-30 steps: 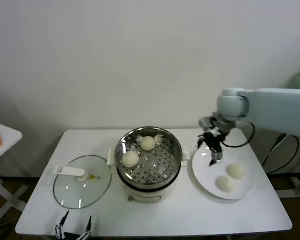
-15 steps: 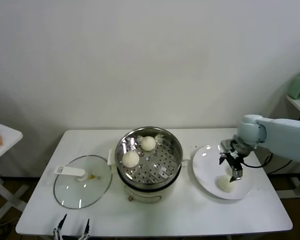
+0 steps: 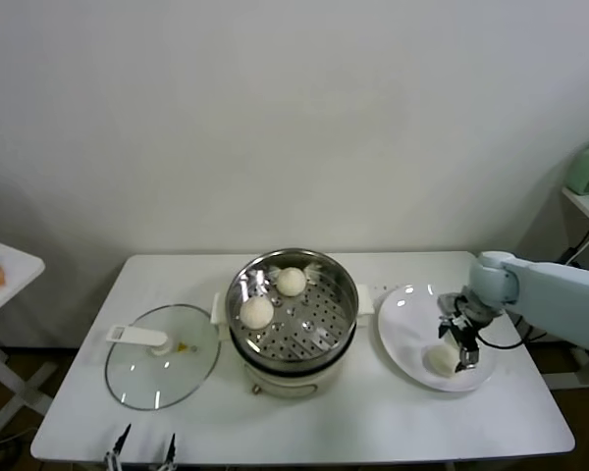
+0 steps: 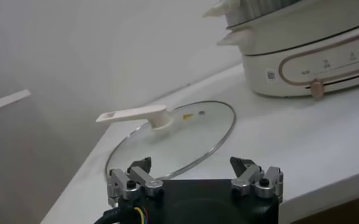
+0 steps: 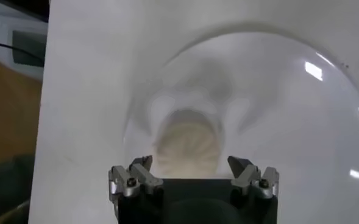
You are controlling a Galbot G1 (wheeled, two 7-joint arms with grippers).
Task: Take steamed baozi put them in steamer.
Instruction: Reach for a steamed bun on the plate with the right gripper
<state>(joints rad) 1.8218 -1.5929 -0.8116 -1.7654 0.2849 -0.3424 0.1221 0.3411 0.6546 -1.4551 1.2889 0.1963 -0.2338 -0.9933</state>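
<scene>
**Right gripper low over a baozi on the plate**

Head view: the steamer point(image 3: 292, 319) stands mid-counter point(image 3: 373, 422) on its cream base, with two baozi inside, one at the front left point(image 3: 256, 312) and one toward the back point(image 3: 291, 281). The glass lid point(image 3: 161, 356) lies flat to its left. To the right sits the white plate point(image 3: 402, 339), where the right gripper point(image 3: 459, 343) hangs low with a third baozi point(image 3: 440, 359) just beside its fingertips; a fourth bun is probably hidden under the arm, though that cannot be confirmed. The left gripper point(image 3: 140, 452) is parked at the near edge of the counter.

Left wrist view: the left gripper point(image 4: 194, 176) has its jaws spread apart and empty, with the lid point(image 4: 173, 137) and the steamer's base point(image 4: 307, 55) beyond.

Right wrist view: the right gripper point(image 5: 193, 175) holds its jaws wide open, and the pleated baozi point(image 5: 185, 143) lies between the fingertips' line on the plate point(image 5: 301, 122), not yet gripped
</scene>
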